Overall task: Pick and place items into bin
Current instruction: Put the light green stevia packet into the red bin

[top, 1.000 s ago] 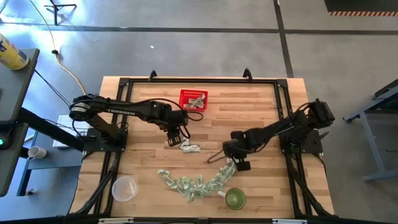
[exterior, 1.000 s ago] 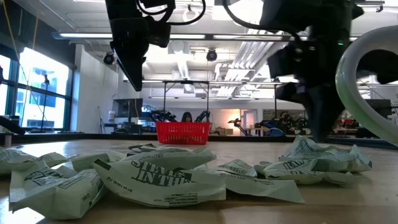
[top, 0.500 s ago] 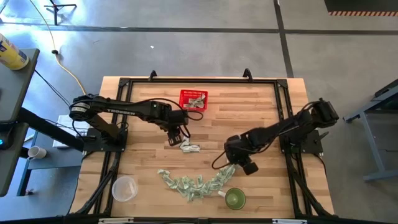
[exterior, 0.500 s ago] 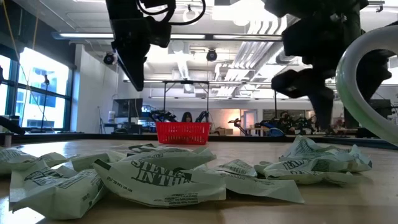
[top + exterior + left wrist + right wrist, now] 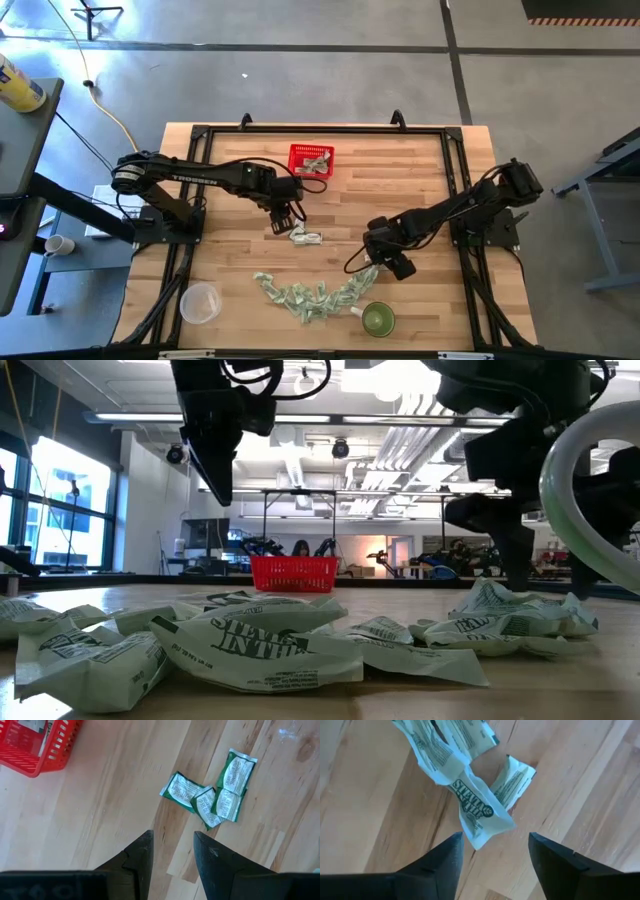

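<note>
The red bin stands at the table's far middle, with a few items lying inside. A few green-and-white items lie at mid-table, and a curved row of several more items lies near the front edge. My left gripper hovers open just left of the mid-table items, with nothing between its fingers. My right gripper stands open over the right end of the row; a crumpled item lies just beyond its fingertips, untouched.
A green cup stands at the front right, close to the row's end, and fills the right of the low view. A clear plastic cup stands at the front left. Black frame rails run along the table's edges.
My right gripper has opened, and it has turned and shifted slightly toward the table's front edge above the row's right end. In the low view it lifted, then came back down. The items and my left gripper have kept still.
</note>
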`<state>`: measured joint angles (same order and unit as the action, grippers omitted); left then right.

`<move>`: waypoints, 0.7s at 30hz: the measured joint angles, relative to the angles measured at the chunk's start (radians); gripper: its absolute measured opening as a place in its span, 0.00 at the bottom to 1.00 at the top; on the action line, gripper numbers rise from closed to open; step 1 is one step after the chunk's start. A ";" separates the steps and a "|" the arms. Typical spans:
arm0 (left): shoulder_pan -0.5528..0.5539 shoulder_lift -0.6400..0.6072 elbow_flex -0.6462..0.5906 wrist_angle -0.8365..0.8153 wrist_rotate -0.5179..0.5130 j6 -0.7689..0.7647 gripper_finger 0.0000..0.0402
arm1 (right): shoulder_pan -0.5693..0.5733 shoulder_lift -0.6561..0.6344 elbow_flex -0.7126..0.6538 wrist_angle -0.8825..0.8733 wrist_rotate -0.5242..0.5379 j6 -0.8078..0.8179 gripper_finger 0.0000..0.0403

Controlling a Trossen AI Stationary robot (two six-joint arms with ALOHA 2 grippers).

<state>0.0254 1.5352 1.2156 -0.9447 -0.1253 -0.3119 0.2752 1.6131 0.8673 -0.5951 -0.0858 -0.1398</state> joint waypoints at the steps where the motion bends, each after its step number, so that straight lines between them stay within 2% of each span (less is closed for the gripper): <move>1: 0.000 0.000 0.000 0.000 0.000 0.000 0.43 | 0.000 0.000 0.000 0.002 0.000 0.000 0.51; 4: 0.000 0.000 0.000 0.000 0.000 0.006 0.43 | 0.000 0.000 0.000 0.012 -0.019 0.000 0.46; 8: 0.000 0.000 0.000 0.000 0.000 0.016 0.43 | -0.001 0.011 0.000 0.044 -0.112 0.009 0.38; 11: 0.000 0.000 0.000 0.001 0.000 0.017 0.43 | 0.001 0.027 0.000 0.067 -0.104 0.006 0.35; 16: 0.000 0.000 0.000 0.003 0.000 0.016 0.43 | -0.001 0.046 0.001 0.100 -0.008 0.005 0.38; 21: 0.000 0.000 0.000 0.003 0.000 0.016 0.43 | -0.001 0.057 0.001 0.099 0.002 0.001 0.45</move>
<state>0.0254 1.5352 1.2156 -0.9417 -0.1253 -0.2960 0.2745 1.6703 0.8680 -0.4959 -0.0836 -0.1384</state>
